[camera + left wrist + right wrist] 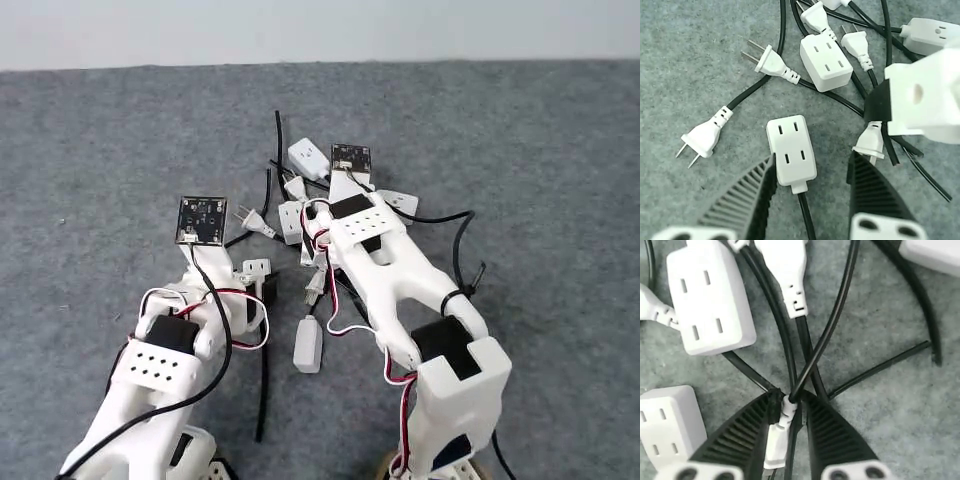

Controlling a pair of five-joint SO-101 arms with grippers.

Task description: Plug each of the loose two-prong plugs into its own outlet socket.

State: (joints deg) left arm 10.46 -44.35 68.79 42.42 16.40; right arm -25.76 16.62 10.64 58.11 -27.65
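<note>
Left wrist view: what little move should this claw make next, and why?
Probably lower and close the left gripper on the outlet block. The block's cord end lies between its open jaws, and the right gripper is shut on a plug, so holding the block would likely steady a socket for it.

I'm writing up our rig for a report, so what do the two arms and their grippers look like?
The left arm and right arm are white plastic shells with black servo blocks, perforated plates and looping red, white and black wires. Each wrist carries a small square dark circuit board. The left gripper and right gripper have black ribbed fingers on white bases.
</note>
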